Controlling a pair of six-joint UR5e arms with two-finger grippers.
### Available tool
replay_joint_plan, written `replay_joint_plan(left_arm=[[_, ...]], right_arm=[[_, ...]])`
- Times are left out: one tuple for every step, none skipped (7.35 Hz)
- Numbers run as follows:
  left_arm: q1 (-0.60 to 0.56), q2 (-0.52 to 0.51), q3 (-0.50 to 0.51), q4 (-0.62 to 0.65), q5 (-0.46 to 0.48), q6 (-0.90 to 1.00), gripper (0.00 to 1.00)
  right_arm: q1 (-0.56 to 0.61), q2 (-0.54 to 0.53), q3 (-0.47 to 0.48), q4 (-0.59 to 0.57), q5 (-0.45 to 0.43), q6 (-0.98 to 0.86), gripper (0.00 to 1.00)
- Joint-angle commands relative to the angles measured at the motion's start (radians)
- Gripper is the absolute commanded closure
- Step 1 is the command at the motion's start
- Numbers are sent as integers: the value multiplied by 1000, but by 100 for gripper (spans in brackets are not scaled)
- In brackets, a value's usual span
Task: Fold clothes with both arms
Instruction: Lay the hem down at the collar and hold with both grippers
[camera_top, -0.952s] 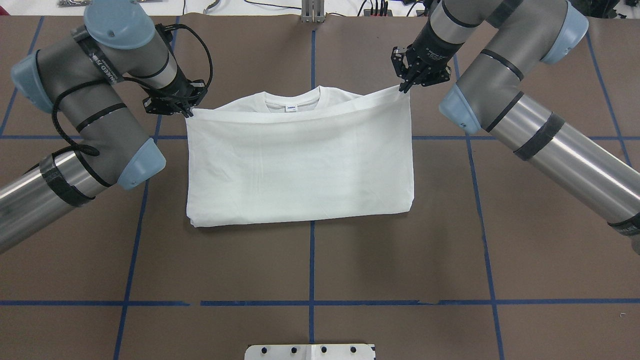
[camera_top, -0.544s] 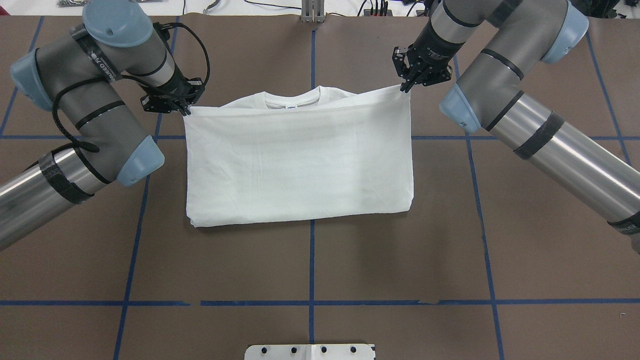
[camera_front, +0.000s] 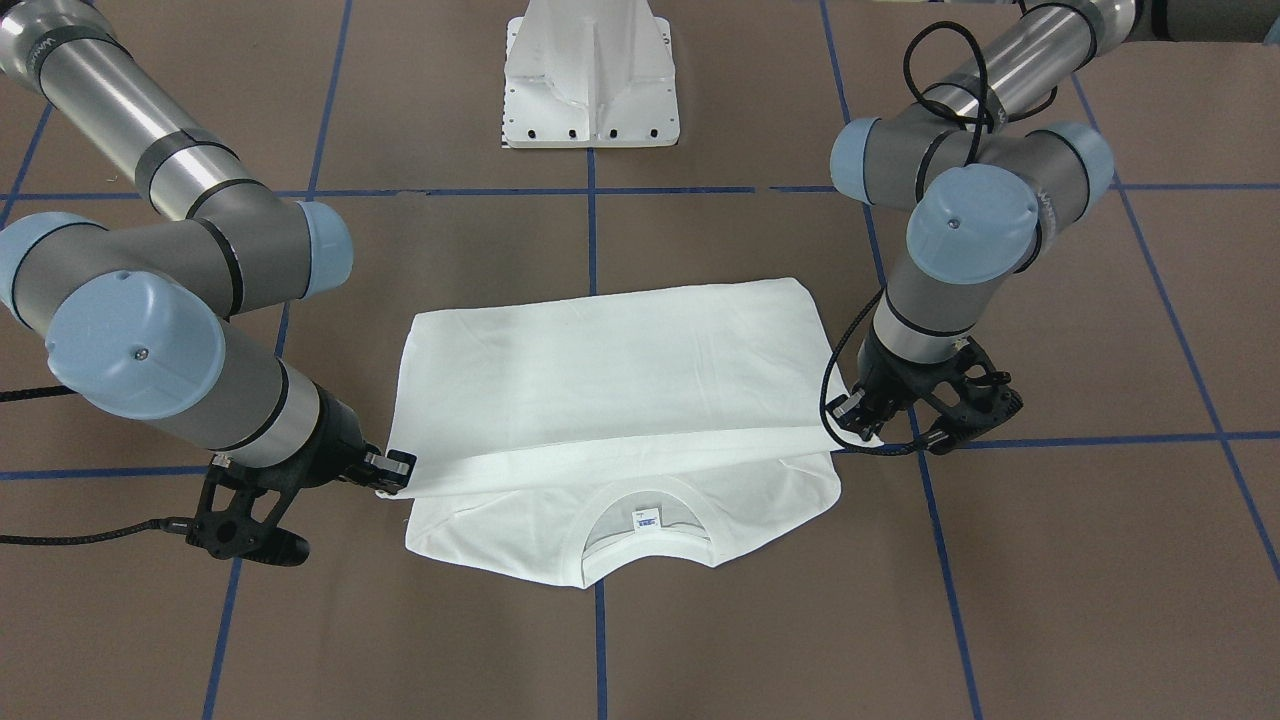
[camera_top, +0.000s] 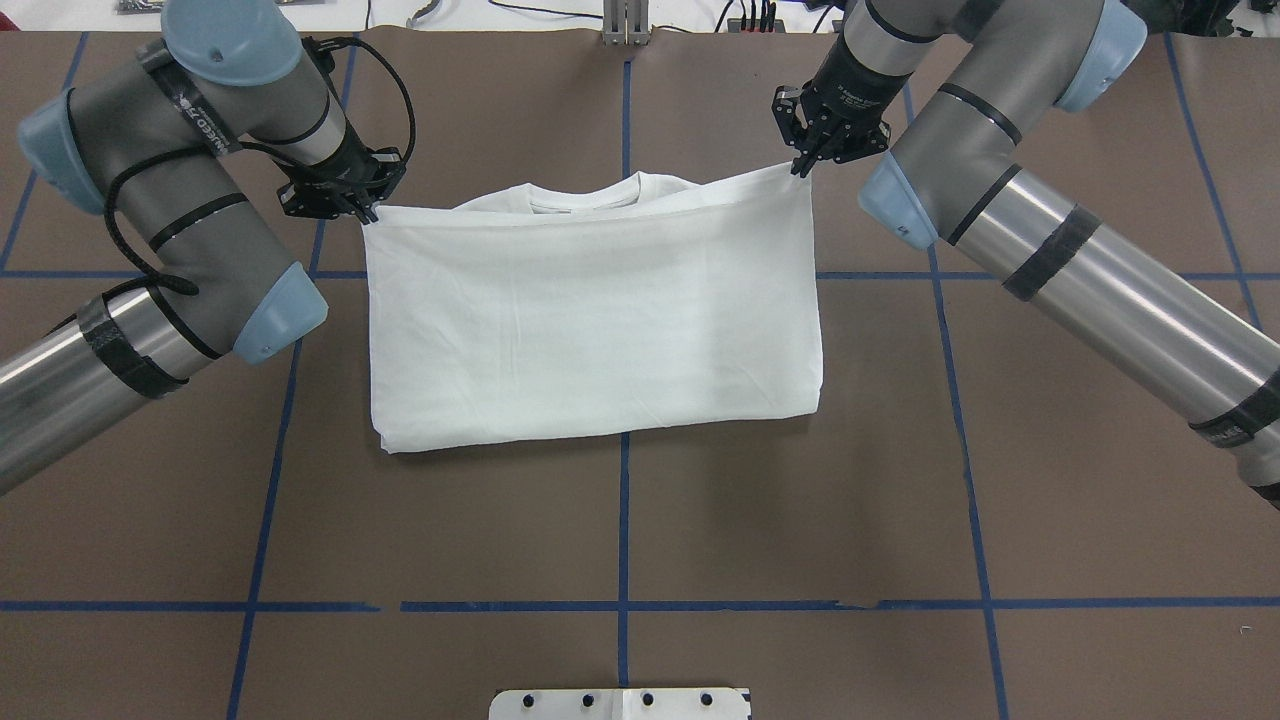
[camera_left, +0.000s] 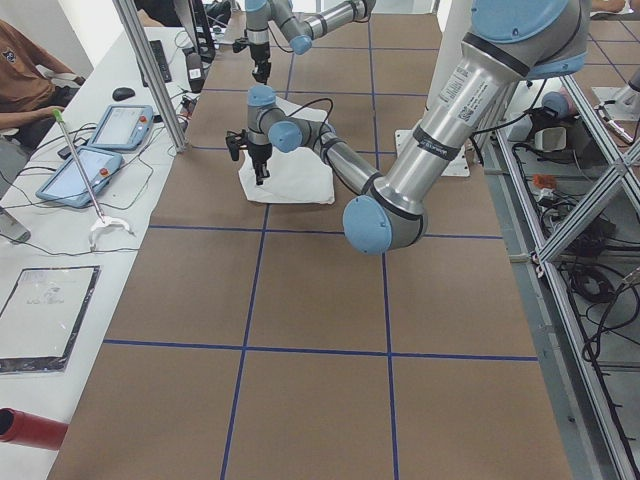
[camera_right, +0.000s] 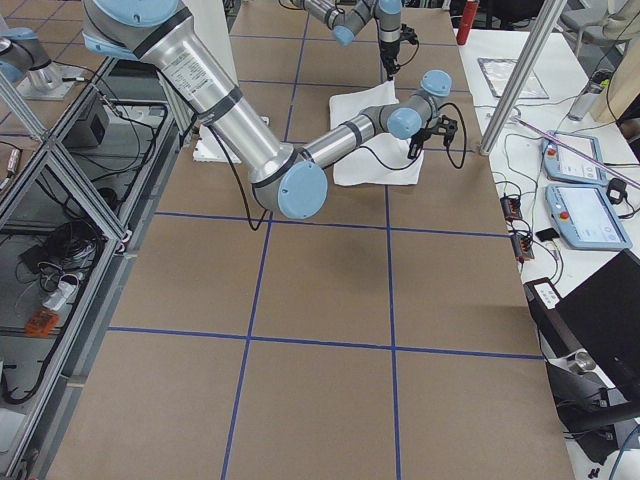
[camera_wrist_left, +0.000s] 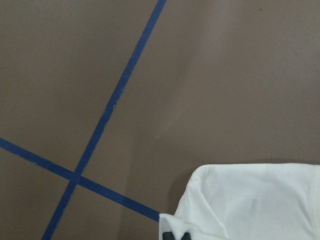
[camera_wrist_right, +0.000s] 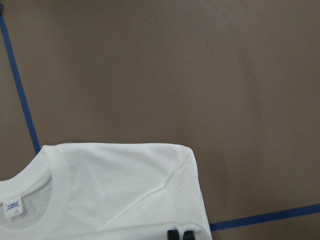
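Note:
The clothes are one white T-shirt (camera_top: 590, 320) lying folded on the brown table, collar (camera_front: 645, 520) at the far end from the robot. My left gripper (camera_top: 365, 212) is shut on one corner of the upper layer's edge, and my right gripper (camera_top: 800, 168) is shut on the other corner. Between them that edge (camera_front: 620, 445) is stretched and held a little above the collar end. In the front view the left gripper (camera_front: 860, 430) is on the right and the right gripper (camera_front: 390, 478) on the left. The right wrist view shows the neck label (camera_wrist_right: 13, 206). No print shows.
The white pedestal base (camera_front: 590, 80) stands at the table's near edge behind the shirt. Blue tape lines (camera_top: 622, 520) grid the brown surface. Beyond the far edge, a side bench holds tablets (camera_left: 120, 125), and a seated person (camera_left: 30, 70) is at its end.
Both grippers have moved toward the far edge with the shirt's edge, drawing the upper layer further over the collar. The neck label is now covered in the overhead view.

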Motion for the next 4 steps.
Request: replay_joint_plan(left_arm=[[-2,-39,53,-2,1,-6,100],[0,-39,56,-8,1,-6,100],[0,-36,56,-10,1,-4,100],[0,-35,56,-10,3,-4,100]], right_arm=[[0,5,-22,5,-9,-7,100],[0,21,-60,34,-11,-7,100],[2,19,-70,39,-15,-7,100],[0,21,-84,42,-23,-8,100]])
